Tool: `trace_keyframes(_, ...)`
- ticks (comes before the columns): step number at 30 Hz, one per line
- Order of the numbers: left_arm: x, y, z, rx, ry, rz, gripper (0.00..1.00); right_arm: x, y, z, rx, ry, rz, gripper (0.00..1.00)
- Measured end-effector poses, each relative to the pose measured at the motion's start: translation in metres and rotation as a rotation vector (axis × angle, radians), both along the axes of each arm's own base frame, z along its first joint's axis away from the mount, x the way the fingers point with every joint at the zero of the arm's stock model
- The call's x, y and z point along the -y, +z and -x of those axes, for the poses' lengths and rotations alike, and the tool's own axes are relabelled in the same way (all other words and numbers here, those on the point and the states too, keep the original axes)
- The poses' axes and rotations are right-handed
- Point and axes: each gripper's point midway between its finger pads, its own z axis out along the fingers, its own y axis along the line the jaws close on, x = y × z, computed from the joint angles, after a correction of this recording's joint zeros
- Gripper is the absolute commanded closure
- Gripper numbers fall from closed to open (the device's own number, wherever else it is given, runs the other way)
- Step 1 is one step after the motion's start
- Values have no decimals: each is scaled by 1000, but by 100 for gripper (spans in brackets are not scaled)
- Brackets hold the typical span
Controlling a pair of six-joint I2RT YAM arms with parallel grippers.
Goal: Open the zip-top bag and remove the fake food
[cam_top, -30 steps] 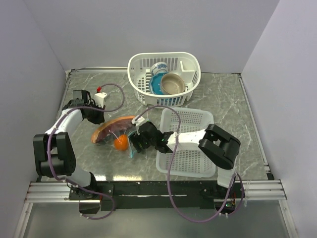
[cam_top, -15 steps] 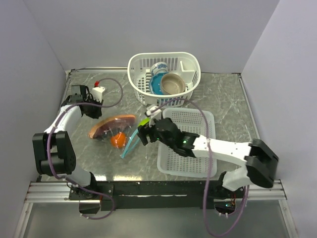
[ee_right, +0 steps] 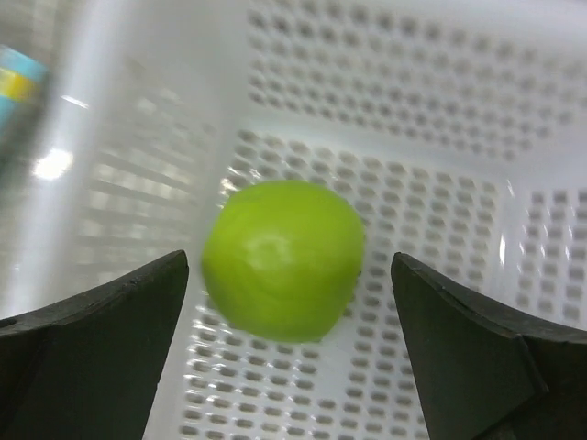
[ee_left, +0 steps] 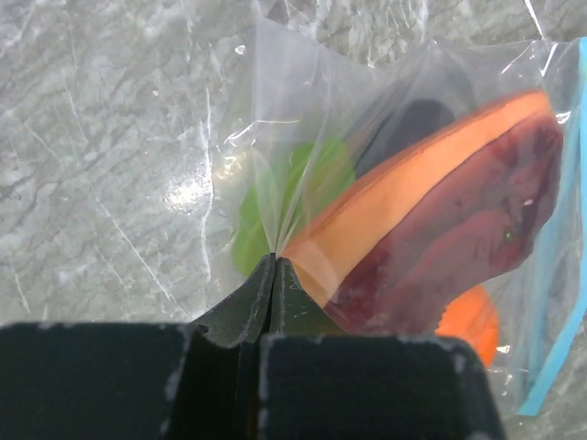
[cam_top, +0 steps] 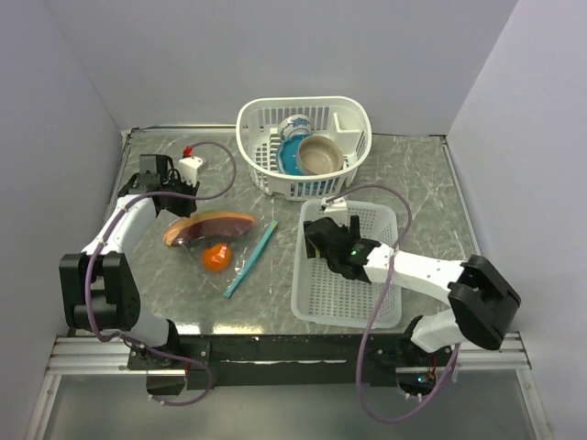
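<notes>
Left tool [ee_left: 273,275] is pinched shut on a gathered fold of the crinkly clear zip-top bag [ee_left: 275,119] left of the perforated white tray [cam_top: 353,293], likely anchoring it; right tool [ee_right: 289,275] gapes wide over the tray, gripping nothing, with the smooth green fruit [ee_right: 280,247] lying loose below.

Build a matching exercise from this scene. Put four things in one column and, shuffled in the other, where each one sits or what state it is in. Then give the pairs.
Column one
1. lime-green round toy fruit in the right wrist view
2. small orange plastic ball
3. tan bowl
4. left gripper

Column two
A. in the round white plastic basket
B. shut on a fold of the clear crinkly zip-top bag
C. in the white rectangular mesh tray
D. inside the zip-top bag

Pairs: 1-C, 2-D, 3-A, 4-B
</notes>
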Motion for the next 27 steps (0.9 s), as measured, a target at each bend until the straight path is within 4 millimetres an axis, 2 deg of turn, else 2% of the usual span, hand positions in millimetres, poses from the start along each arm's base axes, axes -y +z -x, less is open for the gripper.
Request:
trace_keyframes(2, 1, 0, 1, -4, 0, -5, 99, 9, -8, 4, -22, -33, 33, 0)
trace_keyframes(5, 10, 12, 2, -7, -9, -1, 99, 12, -3, 2, -11, -57, 36, 0)
trace_keyframes(9, 31, 66, 1, 78, -48, 32, 99, 6, 12, -6, 28, -69, 12, 0)
trace_keyframes(12, 44, 110, 8, 169, -80, 67, 99, 0, 20, -9, 58, -65, 1, 0)
trace_keyframes(15, 47, 129, 17, 223, -92, 77, 99, -8, 23, -7, 72, -40, 1, 0)
trace_keyframes(17, 46, 122, 21, 220, -90, 70, 99, -13, 26, -6, 79, -18, 8, 0)
trace_keyframes(18, 43, 111, 22, 205, -84, 58, 99, -16, 28, -5, 84, -9, 6, 0)
trace_keyframes(21, 33, 64, 24, 119, -60, 1, 99, -34, 42, -4, 113, 45, -8, 0)
trace_keyframes(23, 24, 20, 27, 24, -45, -56, 99, -53, 55, -2, 144, 101, -35, 0)
trace_keyframes(25, 15, -12, 30, -45, -34, -107, 99, -72, 66, 0, 170, 156, -57, 0)
trace_keyframes(27, 5, -35, 31, -86, -27, -161, 99, -91, 72, 0, 186, 202, -69, 0)
